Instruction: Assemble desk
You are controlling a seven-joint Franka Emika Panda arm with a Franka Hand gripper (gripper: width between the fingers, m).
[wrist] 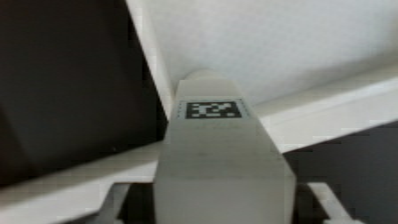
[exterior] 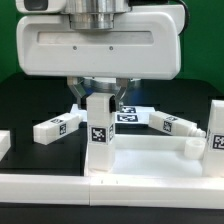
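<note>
Saw only part of the large flat white plastic panel with raised rim (exterior: 160, 160), cropped by the exterior view's right edge. Lost the top of the white two-finger gripper (exterior: 98, 100) beyond the upper edge. Could not judge fingertip contact behind the upright white square-section leg (exterior: 98, 130). Found the near end of that leg (wrist: 222, 170) badly blurred in the wrist view. Could not read the small tags on the lying white legs (exterior: 58, 127).

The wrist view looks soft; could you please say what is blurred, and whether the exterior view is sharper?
Wrist view: the leg sits close, near end blurred, tag soft. Exterior view: sharper, that tag clearer, desk panel evenly lit.
</note>
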